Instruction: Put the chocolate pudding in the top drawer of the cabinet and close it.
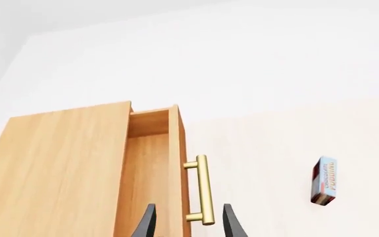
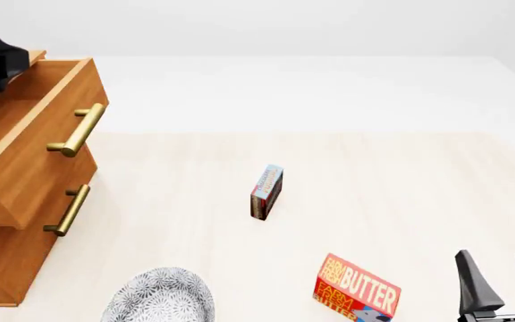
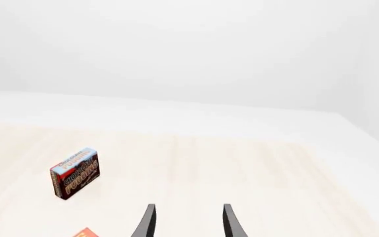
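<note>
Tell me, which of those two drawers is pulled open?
The top drawer of the cabinet is open: its front juts well out past the lower drawer, which sits flush and shut. Both carry the same brass bar handle.

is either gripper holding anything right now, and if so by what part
Nothing is held. The left gripper and the right gripper are both open and empty; the chocolate pudding stands alone on the table.

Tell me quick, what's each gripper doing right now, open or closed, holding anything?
Left gripper: open, holding nothing, fingers above the open top drawer.
Right gripper: open, empty.
</note>
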You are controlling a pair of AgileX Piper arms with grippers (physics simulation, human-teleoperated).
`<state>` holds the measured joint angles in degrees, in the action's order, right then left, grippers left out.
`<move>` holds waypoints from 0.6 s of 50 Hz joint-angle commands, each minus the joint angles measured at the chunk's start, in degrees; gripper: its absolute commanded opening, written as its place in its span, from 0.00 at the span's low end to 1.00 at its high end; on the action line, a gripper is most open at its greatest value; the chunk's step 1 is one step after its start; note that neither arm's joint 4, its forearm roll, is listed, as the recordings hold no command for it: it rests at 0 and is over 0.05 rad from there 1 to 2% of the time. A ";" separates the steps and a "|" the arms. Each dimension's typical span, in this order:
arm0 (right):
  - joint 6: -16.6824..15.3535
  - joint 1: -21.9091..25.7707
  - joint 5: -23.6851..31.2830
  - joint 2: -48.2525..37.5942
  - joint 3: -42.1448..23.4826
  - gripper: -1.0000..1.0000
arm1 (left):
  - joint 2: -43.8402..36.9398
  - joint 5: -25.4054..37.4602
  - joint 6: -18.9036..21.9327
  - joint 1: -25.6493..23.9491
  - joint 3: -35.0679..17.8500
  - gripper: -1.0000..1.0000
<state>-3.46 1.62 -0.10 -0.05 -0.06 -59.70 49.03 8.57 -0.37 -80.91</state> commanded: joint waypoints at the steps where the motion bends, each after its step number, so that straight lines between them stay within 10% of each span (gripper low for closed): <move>1: 0.06 0.06 0.03 0.00 -0.01 1.00 | -2.52 3.08 1.09 0.00 -2.96 1.00; 30: 0.35 0.21 0.03 0.00 -0.01 1.00 | -8.69 9.18 2.60 0.80 -7.02 1.00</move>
<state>-3.27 1.71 -0.05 -0.05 -0.06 -66.78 55.96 10.99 -0.01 -85.96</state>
